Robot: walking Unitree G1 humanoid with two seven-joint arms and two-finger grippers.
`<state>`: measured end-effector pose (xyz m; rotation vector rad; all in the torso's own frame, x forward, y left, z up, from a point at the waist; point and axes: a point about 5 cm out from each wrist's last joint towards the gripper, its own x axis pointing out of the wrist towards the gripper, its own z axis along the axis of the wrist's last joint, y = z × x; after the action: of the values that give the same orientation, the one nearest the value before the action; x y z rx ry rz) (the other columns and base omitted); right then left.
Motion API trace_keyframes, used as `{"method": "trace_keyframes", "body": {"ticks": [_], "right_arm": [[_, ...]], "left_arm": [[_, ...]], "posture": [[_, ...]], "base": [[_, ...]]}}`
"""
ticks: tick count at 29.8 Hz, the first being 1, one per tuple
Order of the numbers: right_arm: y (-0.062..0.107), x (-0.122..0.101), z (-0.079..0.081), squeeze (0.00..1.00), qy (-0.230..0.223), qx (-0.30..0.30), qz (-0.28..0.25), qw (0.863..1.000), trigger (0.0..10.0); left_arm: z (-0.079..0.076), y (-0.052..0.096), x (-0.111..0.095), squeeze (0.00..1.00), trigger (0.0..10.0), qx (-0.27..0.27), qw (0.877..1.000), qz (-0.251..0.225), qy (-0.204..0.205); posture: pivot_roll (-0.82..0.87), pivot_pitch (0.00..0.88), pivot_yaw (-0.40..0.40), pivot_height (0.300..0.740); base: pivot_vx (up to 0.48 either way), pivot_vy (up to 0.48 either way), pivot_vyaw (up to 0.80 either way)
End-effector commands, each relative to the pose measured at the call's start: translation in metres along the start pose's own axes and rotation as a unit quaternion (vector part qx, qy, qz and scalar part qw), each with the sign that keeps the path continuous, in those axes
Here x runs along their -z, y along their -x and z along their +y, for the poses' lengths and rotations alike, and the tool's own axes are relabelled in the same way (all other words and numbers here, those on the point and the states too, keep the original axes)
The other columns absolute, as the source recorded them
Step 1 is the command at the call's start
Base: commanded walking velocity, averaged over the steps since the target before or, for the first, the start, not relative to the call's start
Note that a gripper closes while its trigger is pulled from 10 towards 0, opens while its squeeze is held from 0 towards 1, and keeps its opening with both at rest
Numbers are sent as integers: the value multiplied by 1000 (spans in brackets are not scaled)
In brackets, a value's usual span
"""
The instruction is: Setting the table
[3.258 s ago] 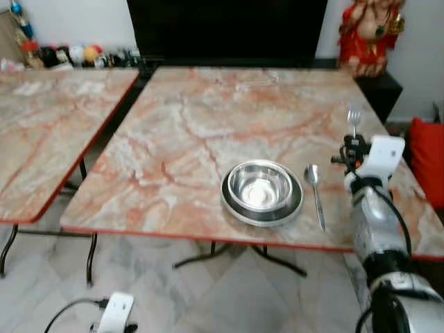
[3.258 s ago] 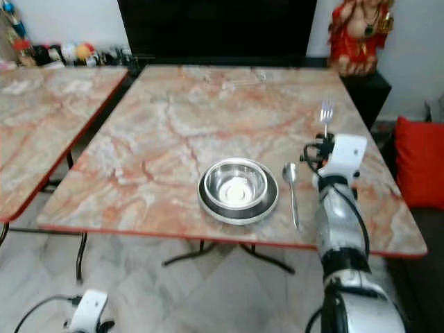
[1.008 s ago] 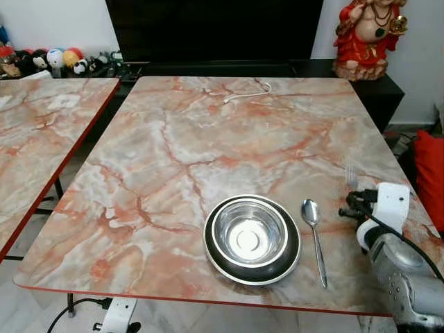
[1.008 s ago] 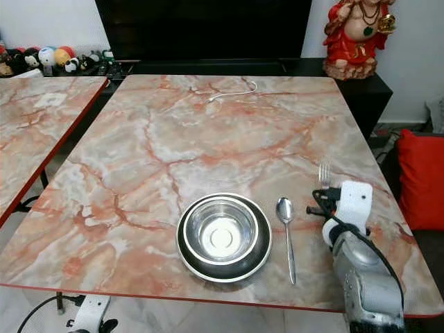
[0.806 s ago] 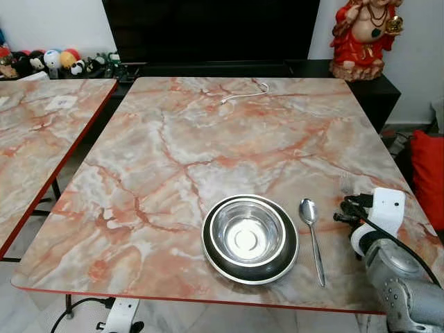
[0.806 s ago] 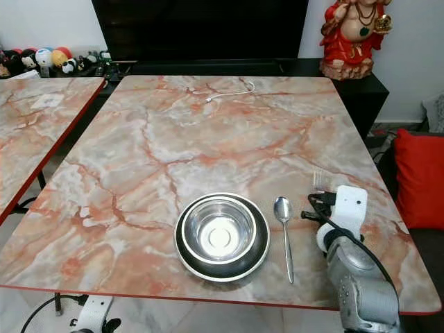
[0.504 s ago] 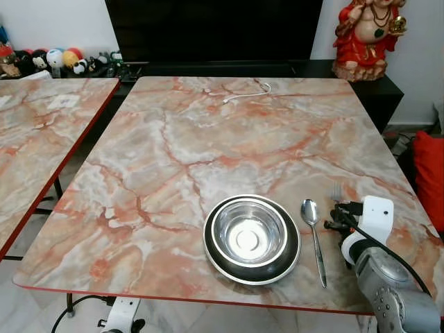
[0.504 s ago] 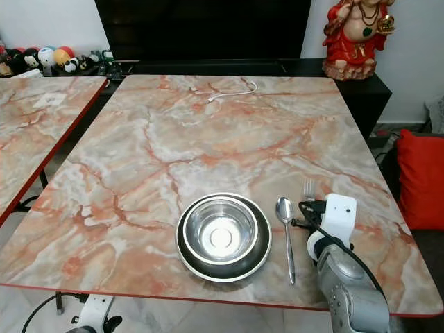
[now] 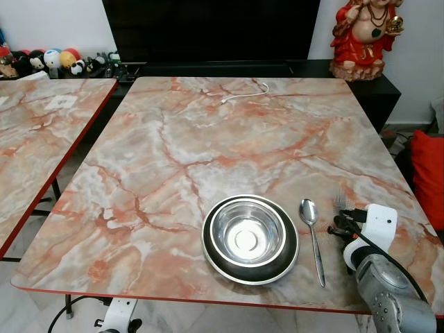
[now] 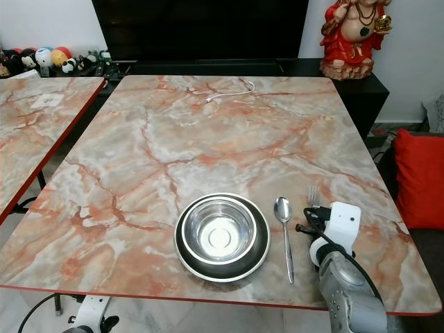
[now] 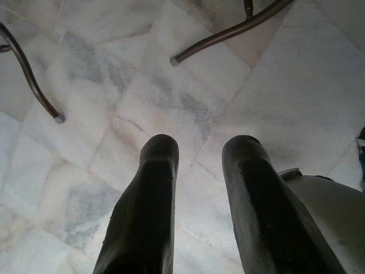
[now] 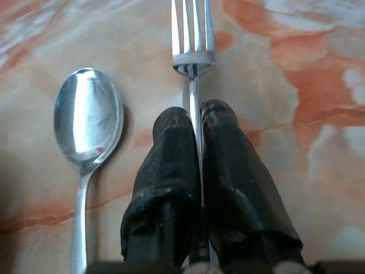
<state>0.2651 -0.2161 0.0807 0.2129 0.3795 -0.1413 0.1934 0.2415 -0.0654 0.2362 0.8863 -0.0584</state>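
Left eye view is showing the right gripper (image 9: 341, 222) sitting lower beside the long-handled silver metal spoon (image 9: 313, 231) than a second ago, when it was hanging higher above the table; the thin silver metal fork (image 12: 193, 63) has come down with it. Going from left to right, a second marble-patterned table (image 9: 36, 149) is standing across a narrow gap, and the red-rimmed, orange-veined marble table (image 9: 187, 146) is lying wide and bare from its far edge down to the place setting near the front edge. There, the shiny round steel bowl (image 9: 247, 234) is resting in the dark round plate (image 9: 286, 260), the spoon is lying just beside the plate, and the fork is just beside the spoon, its tines pointing away from the robot. The right gripper's black fingers (image 12: 165, 171) are pressing together on the fork's handle, with the tines sticking out past the fingertips. The left gripper (image 11: 199, 151) is hanging over the pale marble floor (image 11: 102, 103), its fingers standing apart.
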Motion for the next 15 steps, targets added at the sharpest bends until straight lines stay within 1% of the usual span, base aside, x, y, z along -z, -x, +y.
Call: {"method": "trace_keyframes", "body": {"ticks": [1, 4, 8, 15], "right_arm": [[-1, 3, 0, 0, -5, -2, 2, 1000, 10000], [-3, 4, -1, 0, -6, -2, 4, 1000, 10000], [-5, 10, 1, 0, 8, -12, 11, 1000, 10000], [-1, 20, 2, 0, -2, -11, 17, 1000, 10000]], "left_arm": [[4, 2, 5, 0, 10000, -4, 1000, 9, -1], [4, 2, 5, 0, 10000, -5, 1000, 10, 0], [1, 1, 7, 0, 10000, -5, 1000, 14, 1], [1, 2, 9, 0, 10000, -7, 1000, 17, 3]], "posture": [[5, 4, 21, 740], [6, 10, 18, 740], [8, 21, 16, 740], [8, 29, 15, 740]], "base": [[0, 0, 0], [0, 0, 0], [0, 0, 0], [0, 0, 0]]}}
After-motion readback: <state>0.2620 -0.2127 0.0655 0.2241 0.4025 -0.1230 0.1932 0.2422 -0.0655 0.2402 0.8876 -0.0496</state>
